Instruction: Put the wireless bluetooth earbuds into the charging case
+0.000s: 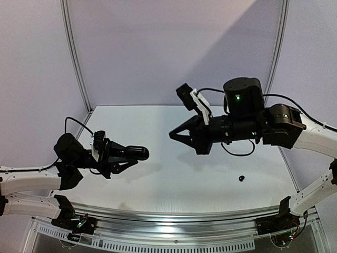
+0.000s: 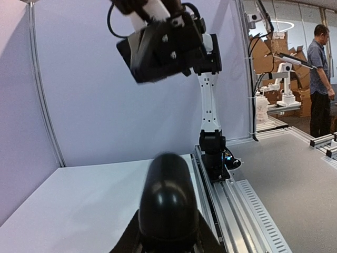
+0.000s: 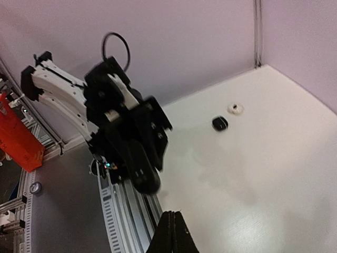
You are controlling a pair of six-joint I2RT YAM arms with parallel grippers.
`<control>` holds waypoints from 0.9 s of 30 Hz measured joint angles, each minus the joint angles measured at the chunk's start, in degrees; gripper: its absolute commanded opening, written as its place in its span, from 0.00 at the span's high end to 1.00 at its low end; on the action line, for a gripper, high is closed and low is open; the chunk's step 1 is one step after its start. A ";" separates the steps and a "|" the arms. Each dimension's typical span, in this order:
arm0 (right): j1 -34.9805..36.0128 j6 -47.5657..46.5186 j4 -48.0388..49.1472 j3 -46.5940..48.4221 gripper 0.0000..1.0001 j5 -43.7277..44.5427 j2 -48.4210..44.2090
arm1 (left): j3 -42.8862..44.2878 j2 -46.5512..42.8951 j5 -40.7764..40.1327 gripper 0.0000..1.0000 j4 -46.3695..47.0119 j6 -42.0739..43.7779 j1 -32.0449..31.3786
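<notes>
open tabletop (image 1: 168, 184) centre, black earbud (image 1: 241, 178) lying at right

The black left jaws hold a glossy black charging case (image 1: 136, 152). The desk (image 1: 174, 174) is plain white. Ahead of the black right jaws lie a black earbud (image 3: 220, 123) and, beside it, a whitish piece (image 3: 235, 108). The walls (image 1: 158, 52) are pale lilac.
</notes>
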 measured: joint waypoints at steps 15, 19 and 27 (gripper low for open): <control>4.22 -11.78 3.28 11.80 0.46 -5.66 15.91 | -0.63 0.24 -0.07 1.00 0.55 0.22 0.52; 4.55 -13.18 4.90 11.82 0.21 -4.33 14.95 | -0.63 0.24 0.00 1.00 0.33 -0.42 0.94; 4.66 -18.45 1.20 13.51 0.12 -2.05 15.04 | -0.63 0.22 1.18 1.00 0.00 -1.05 1.27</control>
